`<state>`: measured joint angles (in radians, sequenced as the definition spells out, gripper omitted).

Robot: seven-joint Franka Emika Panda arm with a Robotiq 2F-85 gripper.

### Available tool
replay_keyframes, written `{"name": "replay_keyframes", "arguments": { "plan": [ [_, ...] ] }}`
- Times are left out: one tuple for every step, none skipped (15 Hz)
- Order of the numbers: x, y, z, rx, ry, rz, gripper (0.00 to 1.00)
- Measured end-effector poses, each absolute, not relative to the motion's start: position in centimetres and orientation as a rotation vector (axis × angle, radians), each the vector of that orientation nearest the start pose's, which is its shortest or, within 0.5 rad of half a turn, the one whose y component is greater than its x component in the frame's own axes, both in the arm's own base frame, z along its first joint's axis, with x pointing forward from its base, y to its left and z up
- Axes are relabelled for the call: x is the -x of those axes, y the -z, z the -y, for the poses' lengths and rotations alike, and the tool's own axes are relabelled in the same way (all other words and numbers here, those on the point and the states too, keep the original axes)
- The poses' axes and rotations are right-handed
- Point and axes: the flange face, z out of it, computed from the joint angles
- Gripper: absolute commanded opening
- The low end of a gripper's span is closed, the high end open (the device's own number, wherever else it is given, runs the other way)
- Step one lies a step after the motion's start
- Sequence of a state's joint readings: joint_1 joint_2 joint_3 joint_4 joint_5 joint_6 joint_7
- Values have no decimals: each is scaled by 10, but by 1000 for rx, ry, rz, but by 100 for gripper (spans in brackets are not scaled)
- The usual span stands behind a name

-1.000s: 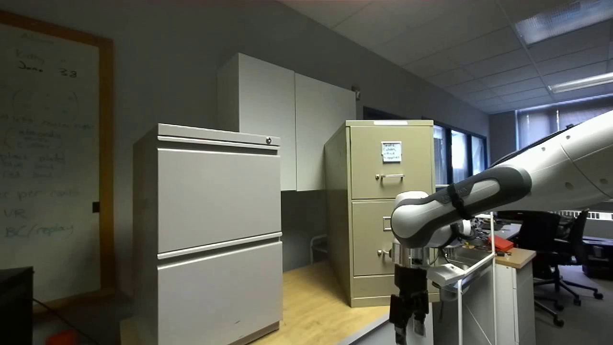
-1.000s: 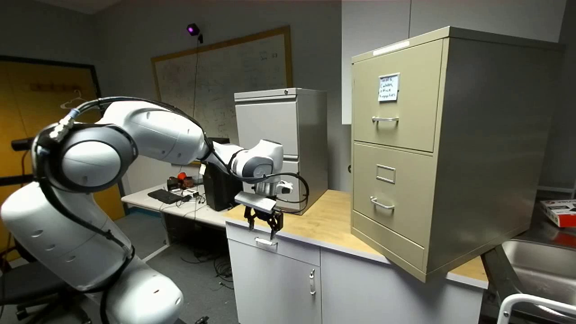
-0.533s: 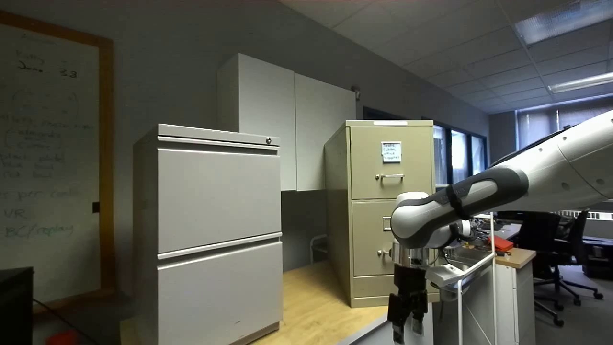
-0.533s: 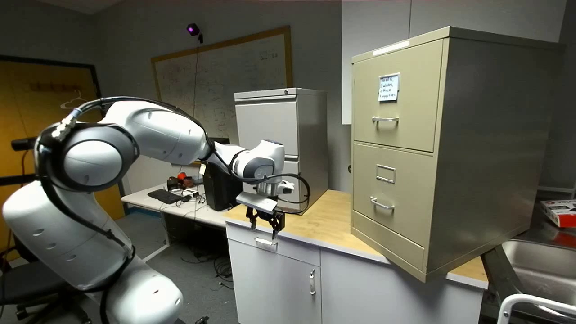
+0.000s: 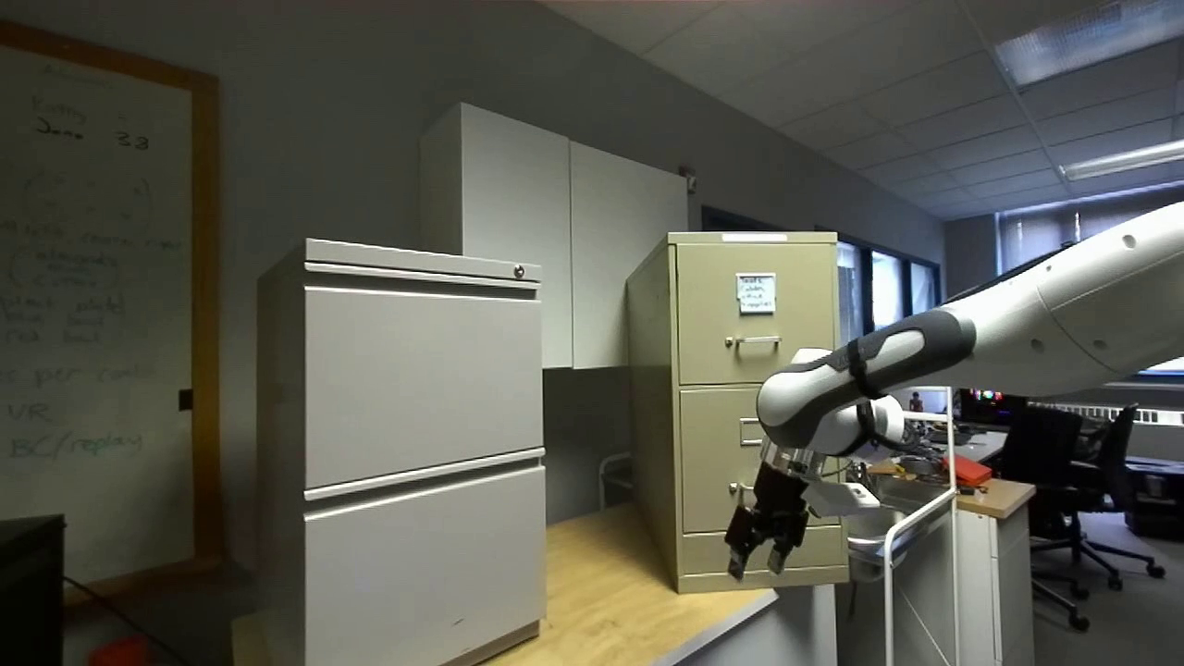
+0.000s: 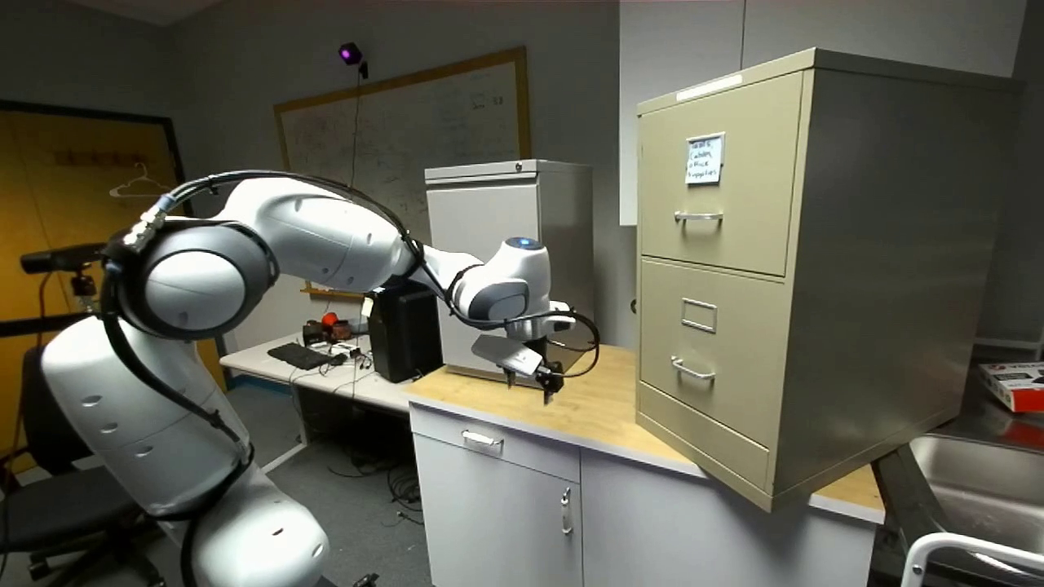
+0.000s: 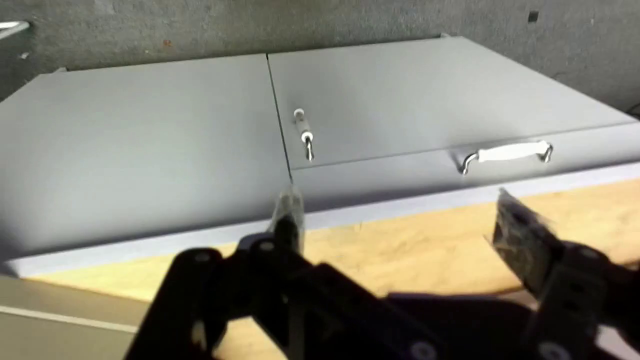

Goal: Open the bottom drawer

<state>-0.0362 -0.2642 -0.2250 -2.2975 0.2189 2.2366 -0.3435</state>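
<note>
1. On the counter (image 6: 603, 399), the tan filing cabinet (image 6: 824, 277) is seen standing; its lower half is taken up by the bottom drawer (image 6: 712, 346), just beneath the paper-labelled upper drawer (image 6: 726, 198).
2. Drawer state: closed. No gap is shown around its front, though part is hidden by the arm (image 5: 999, 333) in an exterior view.
3. Tool state: on the gripper (image 7: 397, 195), the fingers (image 7: 517, 240) are set wide apart; nothing is held between them.
4. Contact: none shown. The gripper is held tilted down, apart from the drawer's pull (image 6: 692, 368); whether it is placed over the counter or just ahead of its edge cannot be told. The pull is not seen in the wrist view.
5. Done, as judged: nothing of the opening itself; an approach phase is assumed.
6. Left, as judged: the pull is to be reached, the fingers are to be closed or hooked on it, and the drawer is to be drawn out.
</note>
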Motion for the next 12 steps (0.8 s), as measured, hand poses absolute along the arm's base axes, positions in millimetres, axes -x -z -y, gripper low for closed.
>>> {"name": "replay_keyframes", "arguments": {
  "plan": [
    [-476,-478,138,2916,445,-84,100],
    [-480,-483,153,2883,507,-116,100],
    [-485,-488,169,2844,569,-149,100],
    [-488,-491,184,2803,623,-179,100],
    [-491,-493,199,2759,672,-208,100],
    [-494,-494,214,2711,719,-239,100],
    [-496,-494,229,2662,768,-270,100],
    [-497,-493,243,2618,810,-297,100],
    [-498,-490,256,2575,848,-324,100],
    [-499,-487,268,2535,878,-348,100],
    [-499,-483,280,2497,905,-372,100],
    [-499,-479,292,2461,929,-396,100]
  ]
}}
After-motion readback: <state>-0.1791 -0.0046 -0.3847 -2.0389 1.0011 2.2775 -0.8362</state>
